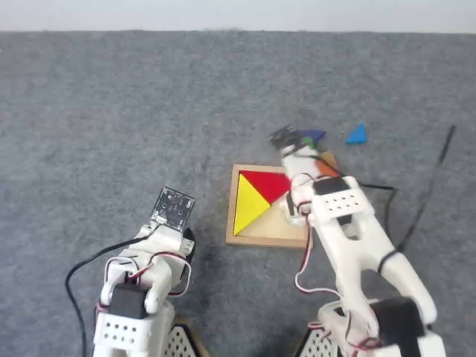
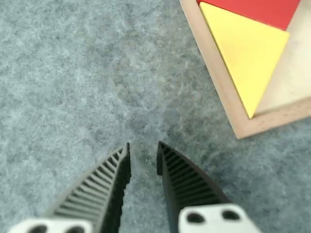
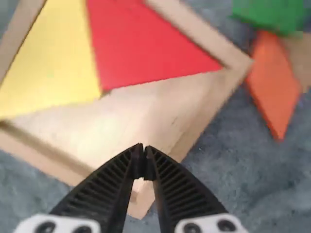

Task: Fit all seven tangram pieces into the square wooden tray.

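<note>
We see the square wooden tray (image 1: 268, 227) on the grey carpet (image 1: 111, 111), with a red triangle (image 1: 266, 182) and a yellow triangle (image 1: 249, 204) edge to edge in its far and left parts and bare wood nearer us. The right arm (image 1: 357, 238) stretches over the tray's right edge; near its far end lie a green piece (image 1: 303, 140), a dark blue piece (image 1: 317, 135) and an orange piece (image 1: 327, 165), with a light blue triangle (image 1: 357, 134) farther right. The left arm (image 1: 149, 275) stands left of the tray, apart from it.
</note>
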Robot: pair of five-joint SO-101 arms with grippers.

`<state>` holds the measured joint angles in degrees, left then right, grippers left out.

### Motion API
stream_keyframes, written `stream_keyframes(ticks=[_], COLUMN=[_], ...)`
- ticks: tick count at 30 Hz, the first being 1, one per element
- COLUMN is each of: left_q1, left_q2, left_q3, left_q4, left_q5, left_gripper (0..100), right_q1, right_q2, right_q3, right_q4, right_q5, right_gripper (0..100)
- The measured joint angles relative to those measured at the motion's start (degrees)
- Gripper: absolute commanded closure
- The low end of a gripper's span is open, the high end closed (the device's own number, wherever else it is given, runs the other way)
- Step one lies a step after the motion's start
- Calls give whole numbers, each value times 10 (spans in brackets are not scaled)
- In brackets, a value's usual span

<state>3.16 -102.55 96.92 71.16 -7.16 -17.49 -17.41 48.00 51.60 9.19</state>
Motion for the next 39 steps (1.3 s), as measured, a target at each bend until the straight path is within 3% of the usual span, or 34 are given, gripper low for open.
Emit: stream_keyframes(ticks=[3, 7, 9, 17, 23, 26, 33, 39], left_q1=[0, 0, 0, 0, 0, 0, 0, 0], left_q2=[0, 0, 0, 0, 0, 0, 0, 0], left_q3=[0, 0, 0, 0, 0, 0, 0, 0], left_q4=[0, 0, 0, 0, 0, 0, 0, 0], left_q5=[0, 0, 0, 0, 0, 0, 0, 0], left_gripper=[912, 912, 912, 912, 912, 912, 912, 912], right_q1=[2, 21, 32, 39, 37, 42, 40, 20], right_q2=[-18, -18, -7, 101, 140, 141, 154, 154], right_q3=[0, 0, 0, -19, -41, -47, -96, -113], right_q4=[0, 0, 0, -20, -22, -22, -22, -15], right_q5=[-47, -70, -75, -78, -78, -76, 40, 88], right_gripper=[941, 788, 772, 796, 991, 985, 991, 991])
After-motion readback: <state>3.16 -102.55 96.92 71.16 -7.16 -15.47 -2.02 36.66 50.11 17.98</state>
